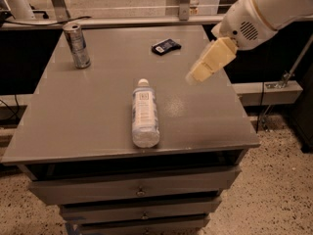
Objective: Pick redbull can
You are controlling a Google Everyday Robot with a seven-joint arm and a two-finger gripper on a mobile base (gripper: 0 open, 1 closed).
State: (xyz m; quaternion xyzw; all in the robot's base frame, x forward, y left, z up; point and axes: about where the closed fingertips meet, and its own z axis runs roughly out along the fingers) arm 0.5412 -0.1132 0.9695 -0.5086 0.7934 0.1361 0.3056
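Redbull can [77, 45] is what I want, so I should clear the water bottle [145, 114] lying near the front, carry my fingers [209, 61], spread wide and empty above the right side of the tabletop [98, 111], leftward, and straddle that slim silver-and-blue cylinder standing upright at the far-left corner.

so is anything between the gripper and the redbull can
Nothing visible. The gripper hangs over the table's right side; the can stands upright at the far left corner. The packet lies just beyond the straight path, the bottle just short of it.
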